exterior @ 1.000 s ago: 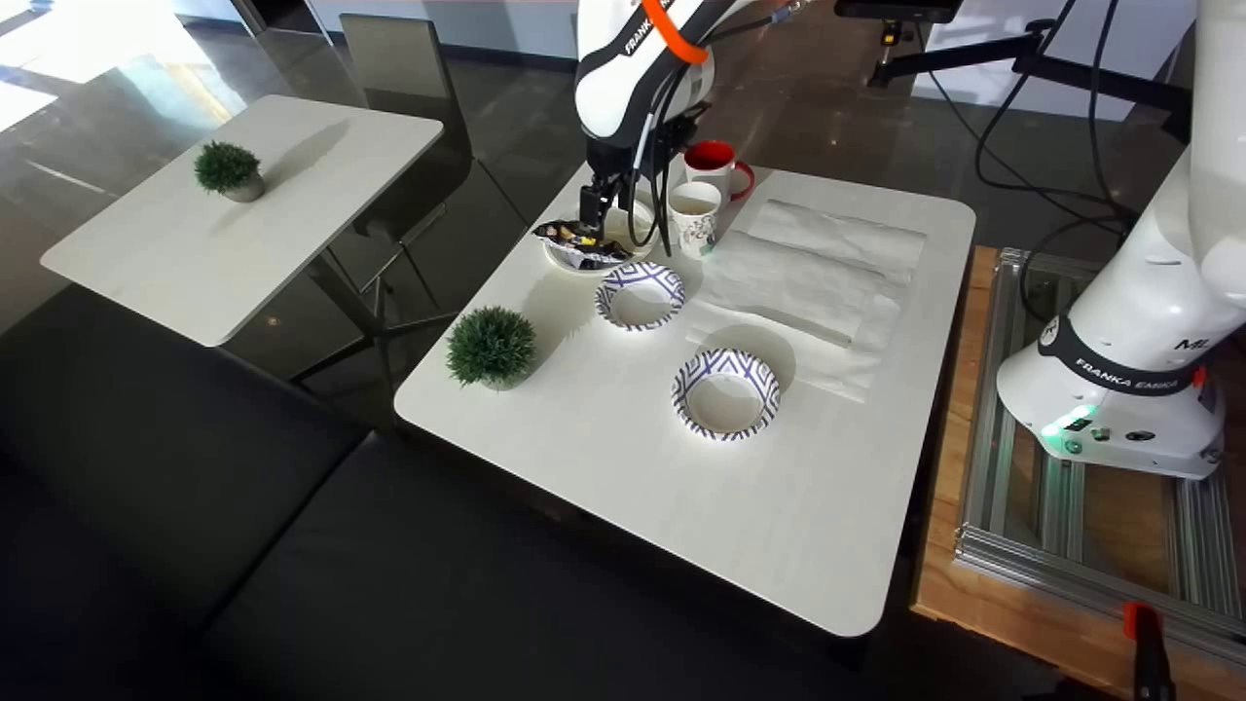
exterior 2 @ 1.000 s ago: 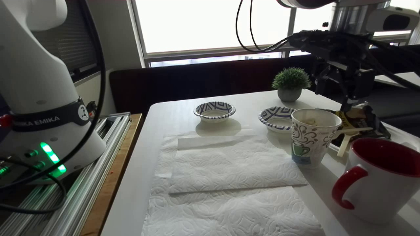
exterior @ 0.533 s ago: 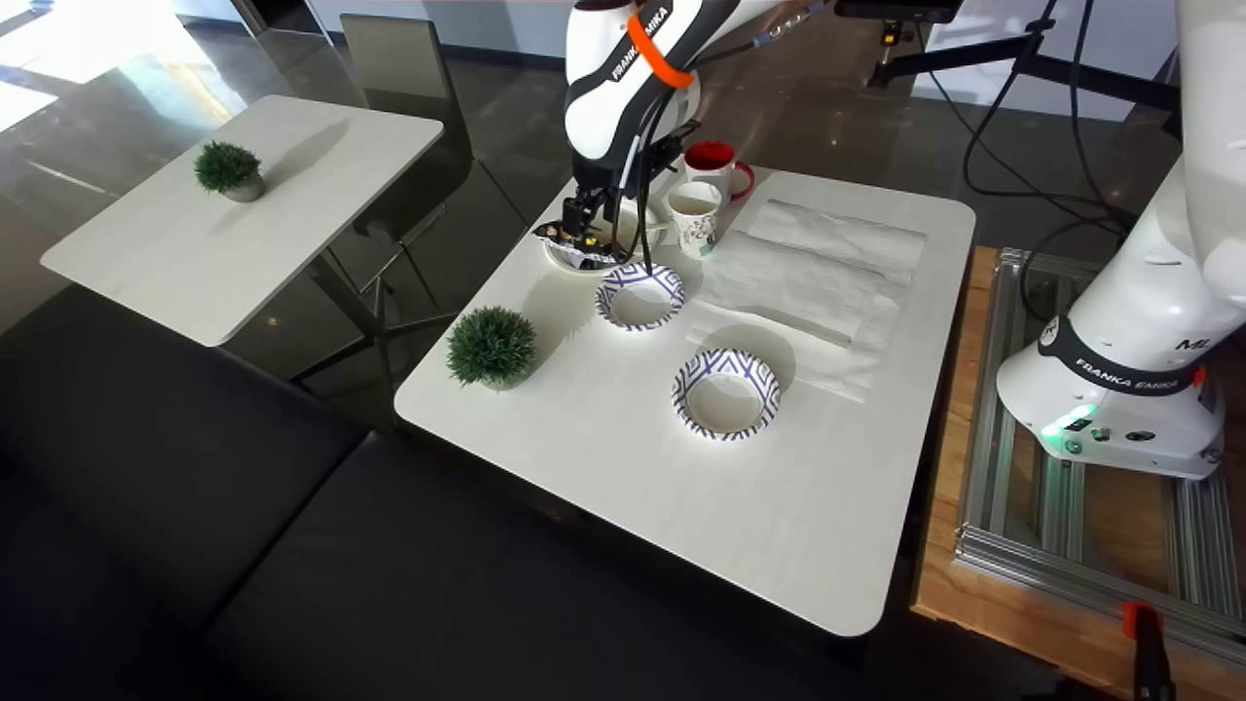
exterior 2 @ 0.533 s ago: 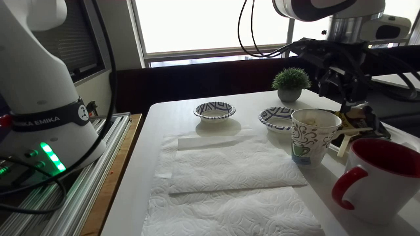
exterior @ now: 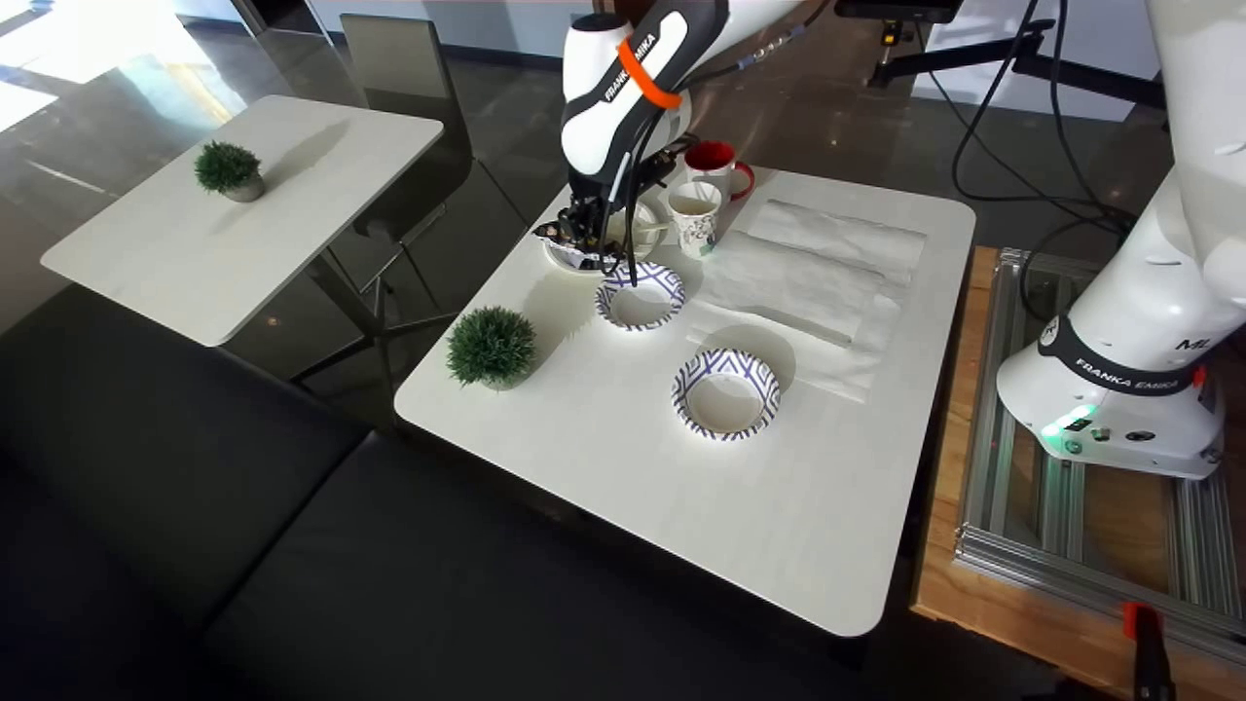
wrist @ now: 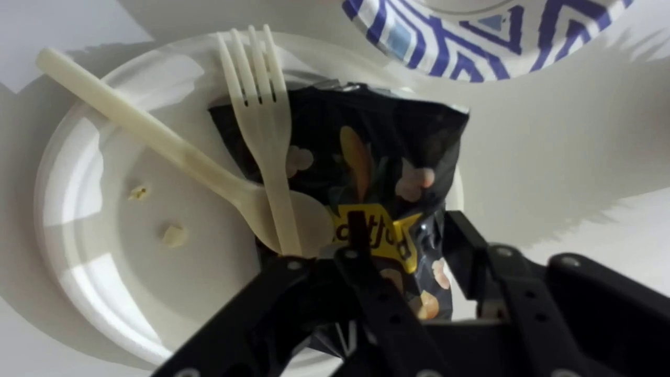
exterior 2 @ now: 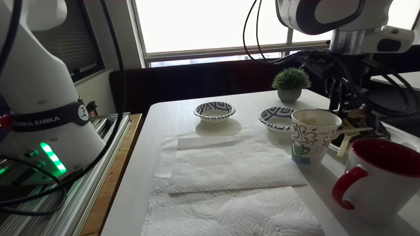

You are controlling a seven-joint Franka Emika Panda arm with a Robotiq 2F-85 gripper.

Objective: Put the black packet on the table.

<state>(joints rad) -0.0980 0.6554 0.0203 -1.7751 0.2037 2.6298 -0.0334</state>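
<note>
The black packet, with its yellow label, lies on a white plate beneath a pale fork and spoon. That plate stands on the white table. In the wrist view my gripper is over the packet's label half, its jaws partly apart. One finger crosses the label; the other is at the packet's outer edge. Part of the packet shows between them, creased near the outer finger. Whether the fingers press on it cannot be made out. In an exterior view the cup and cutlery partly cover the packet.
A patterned bowl stands close to the plate, another bowl farther off. Beside the plate are a paper cup and a red-and-white mug. Paper towels cover part of the table. A potted plant sits near the edge.
My gripper has come down onto the packet on the plate, and its fingers have drawn closer together. The packet, plate and cutlery look unmoved.
</note>
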